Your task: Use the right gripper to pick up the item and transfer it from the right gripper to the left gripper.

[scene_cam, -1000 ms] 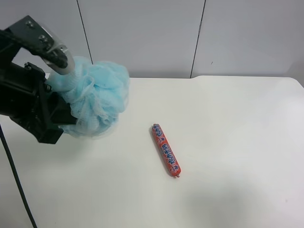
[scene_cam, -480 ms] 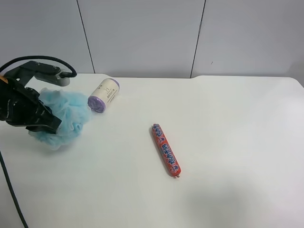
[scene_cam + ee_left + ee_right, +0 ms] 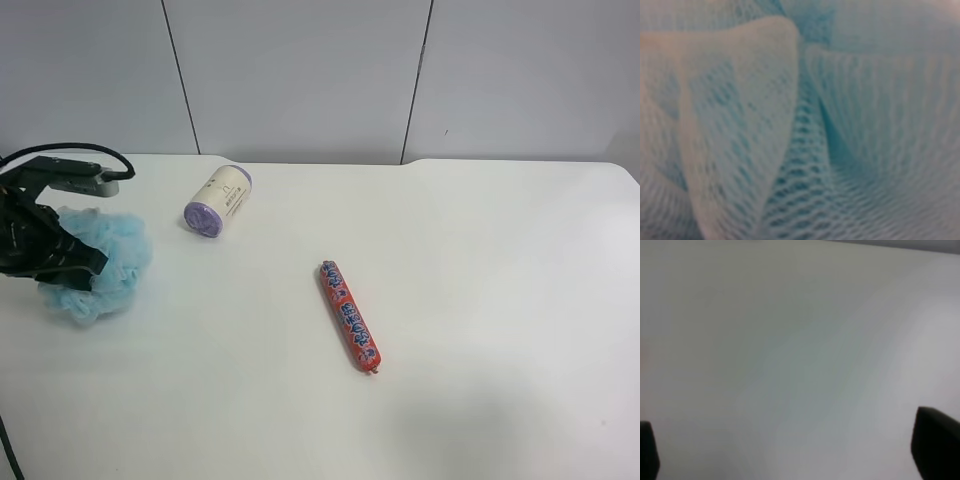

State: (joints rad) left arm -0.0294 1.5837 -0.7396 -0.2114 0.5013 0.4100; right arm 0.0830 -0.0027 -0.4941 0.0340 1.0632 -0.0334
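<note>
Count on the white counter (image 3: 480, 300): one blue mesh pouf (image 3: 105, 262), one white roll (image 3: 217, 201) with a purple cap, one red sausage stick (image 3: 350, 316). One arm is showing in the high view, at its left edge; the other arm is not appearing there.

Writing: the stick is carrying blue and white print along its length, too small to read. The roll is showing a few dark marks on its white side, also unreadable.

Taking the roll as landmark: the pouf is sitting near it, toward the high view's left and a little closer to the camera, not touching it. The stick is lying well apart from the roll, toward the high view's right and nearer the camera, on its side, running slantwise.

Arm pose: the left claw (image 3: 62, 262) is reaching in low from the high view's left, black body with a grey housing on top and a black cable arching over it. It is pressing into the pouf's far-left side; the left wrist view is filling wholly with blue mesh, so the claw is gripping the pouf. Whether the pouf is resting on the counter or hanging just above it, cannot tell.

The right claw (image 3: 790, 460) is showing only two black finger tips (image 3: 936, 442) at opposite edges of its wrist view, spread wide, holding nothing, pointing at blurred bare counter.
</note>
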